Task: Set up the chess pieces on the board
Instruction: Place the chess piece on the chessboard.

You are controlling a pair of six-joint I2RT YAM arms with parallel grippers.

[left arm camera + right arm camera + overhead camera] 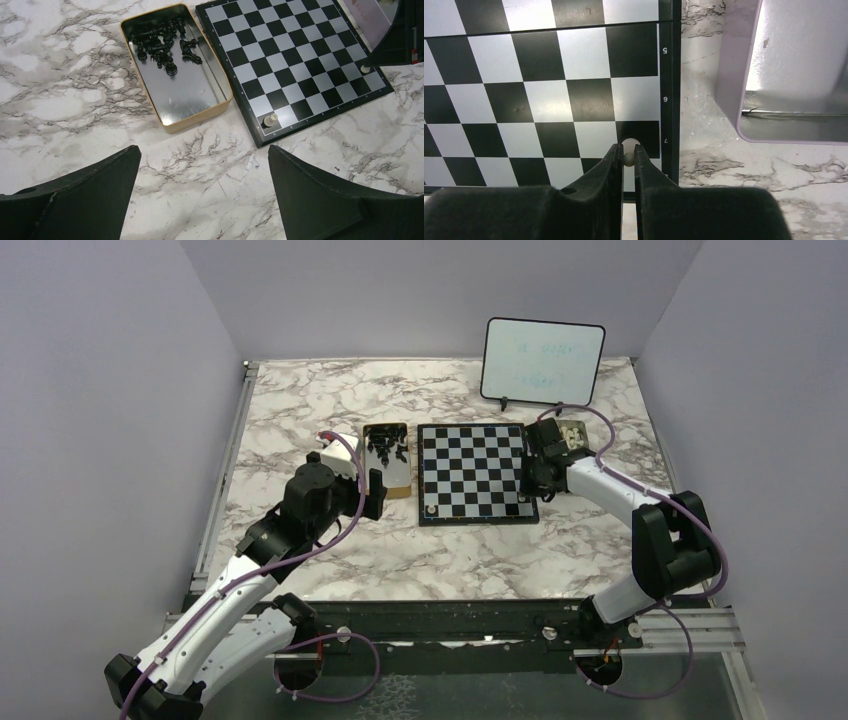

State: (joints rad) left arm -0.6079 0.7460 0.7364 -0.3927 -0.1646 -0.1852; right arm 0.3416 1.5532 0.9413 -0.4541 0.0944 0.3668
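The black-and-white board (472,472) lies mid-table. One cream-white chess piece (270,120) stands on its near-left corner square. My right gripper (626,149) is shut on another white piece (629,147), low over the board's right edge by the row marked 7; from above, this gripper (535,490) hides the piece. My left gripper (204,150) hangs open over bare marble, near the board's left corner, nothing between its fingers. Black pieces (162,42) lie heaped in a gold tin (200,115) left of the board.
A silver tray (575,435) holding white pieces sits just right of the board, its rim (729,95) close to my right gripper. An upright whiteboard (543,360) stands at the back. Grey walls enclose the marble table.
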